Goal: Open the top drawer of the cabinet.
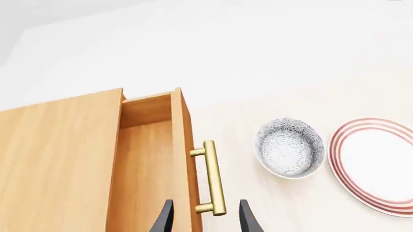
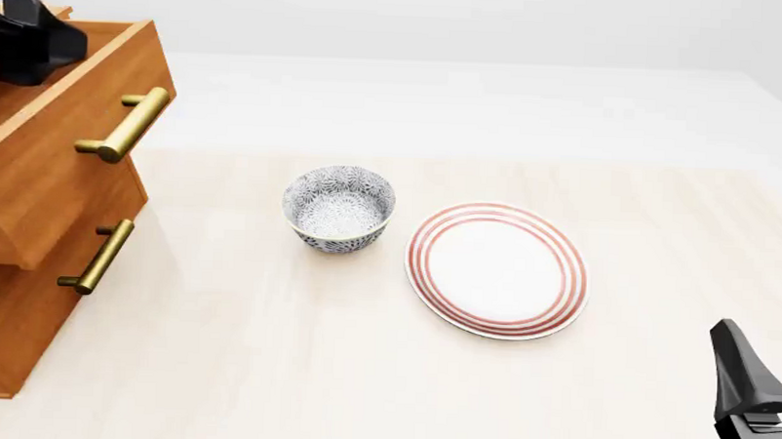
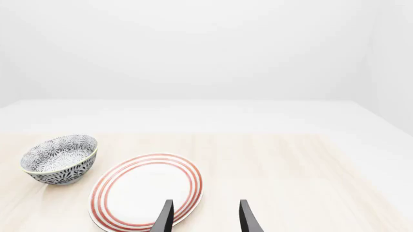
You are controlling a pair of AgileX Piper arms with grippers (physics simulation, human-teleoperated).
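Observation:
The cabinet [image 2: 9, 333] stands at the table's left edge. Its top drawer [image 2: 54, 183] juts out well past the drawer below it, brass bar handle [image 2: 124, 124] facing the bowl. My left gripper [image 2: 27, 36] hovers above the back of that drawer, open and holding nothing. In the left wrist view I look down into the top drawer [image 1: 145, 164], and the handle [image 1: 210, 178] shows between the dark fingertips [image 1: 164, 220] but beyond them, untouched. My right gripper [image 2: 750, 398] rests low at the front right, open and empty; its fingertips [image 3: 247, 218] stand apart.
A blue-patterned bowl [image 2: 340, 208] sits just right of the cabinet, with a red-ringed white plate [image 2: 497, 270] beside it. The second drawer's handle [image 2: 97, 258] shows under the overhanging top drawer. The table ends at a pale back wall.

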